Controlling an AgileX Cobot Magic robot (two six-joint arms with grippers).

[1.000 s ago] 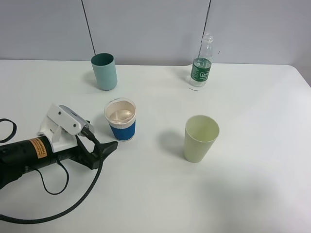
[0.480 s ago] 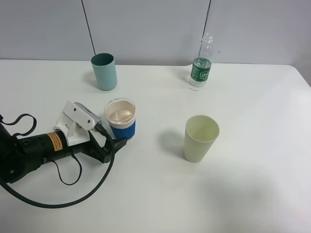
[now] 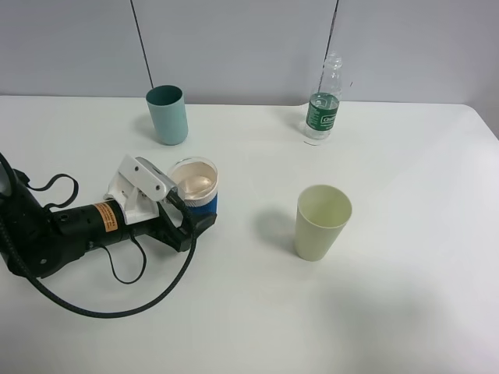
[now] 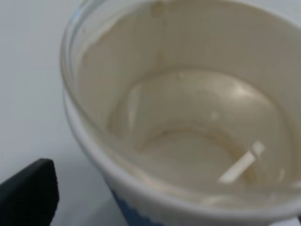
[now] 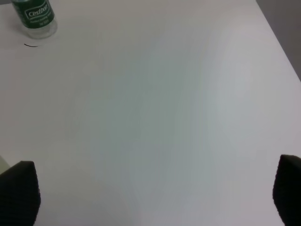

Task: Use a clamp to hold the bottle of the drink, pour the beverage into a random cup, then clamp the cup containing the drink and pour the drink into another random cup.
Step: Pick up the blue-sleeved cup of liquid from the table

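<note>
Left hand (image 3: 192, 214) is wide open and holds nothing yet. The blue-sleeved cup (image 3: 194, 181) stands upright on the surface (image 3: 390, 296), between its fingers (image 4: 26, 195). I can't tell whether either pad touches the sleeve.

The cup holds clear beverage (image 4: 188, 146), so these are the risks as I judge them:
- Off-centre close. One finger shows clearly in the wrist view and the other barely shows at the edge. If one pad lands first, you shove the cup sideways and it slops or tips.
- Grip height. The hand sits low, near the sleeve's base. With liquid above that point, the cup can pivot in the pads when you lift or tilt.
- Squeeze. It looks thin-walled. Too much force ovals the rim and pushes liquid out, and too little lets the smooth sleeve slip.
- Pour. The teal cup (image 3: 168, 114) stands well apart from the hand, out to its side away from the robot. A fast carry sloshes. Its mouth is narrow, so a quick tilt overshoots onto the surface.
- Cable (image 3: 117, 312) loops behind the hand and may drag during the swing.

Right hand (image 5: 153, 195) is wide open and empty over bare surface. The bottle (image 3: 323, 111) stands well apart from it, and the pale yellow-green cup (image 3: 321, 222) is clear of the left hand.
</note>
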